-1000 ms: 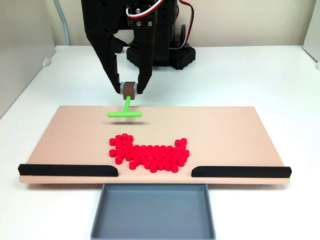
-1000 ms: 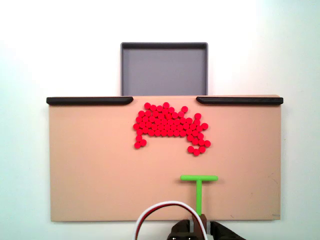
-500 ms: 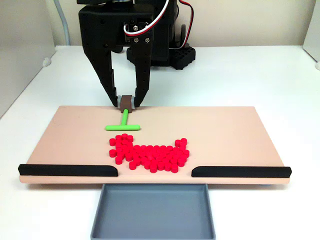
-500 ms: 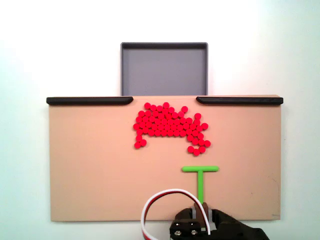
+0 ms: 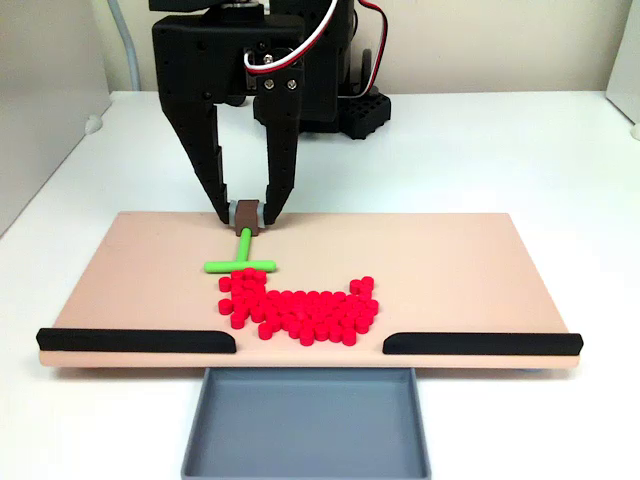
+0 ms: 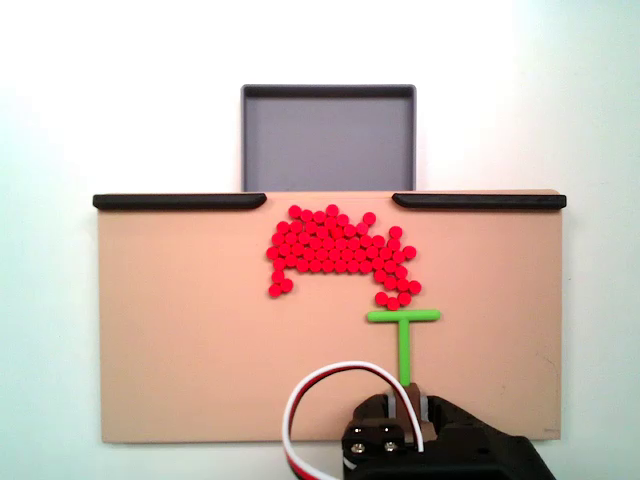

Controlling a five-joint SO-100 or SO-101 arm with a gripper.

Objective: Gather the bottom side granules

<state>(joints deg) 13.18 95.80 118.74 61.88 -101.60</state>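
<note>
The red granules (image 5: 298, 308) (image 6: 340, 252) lie in a cluster on the tan board (image 5: 460, 260) (image 6: 180, 340), close to the gap between the two black rails. My black gripper (image 5: 246, 215) (image 6: 408, 398) is shut on the brown handle of a green T-shaped stick (image 5: 241, 258) (image 6: 404, 332). The stick's crossbar rests on the board and touches the cluster's edge: at its upper left in the fixed view facing the arm, at its lower right in the fixed view from above.
A grey tray (image 5: 305, 420) (image 6: 328, 135) sits past the board's edge, in line with the gap between the black rails (image 5: 135, 340) (image 5: 480, 343) (image 6: 180, 201) (image 6: 478, 201). The arm's black base (image 5: 320, 105) stands behind the board on a white table.
My gripper has carried the green stick towards the granules and lowered it; the crossbar went from well clear of the cluster to touching its edge. The granules have not visibly shifted.
</note>
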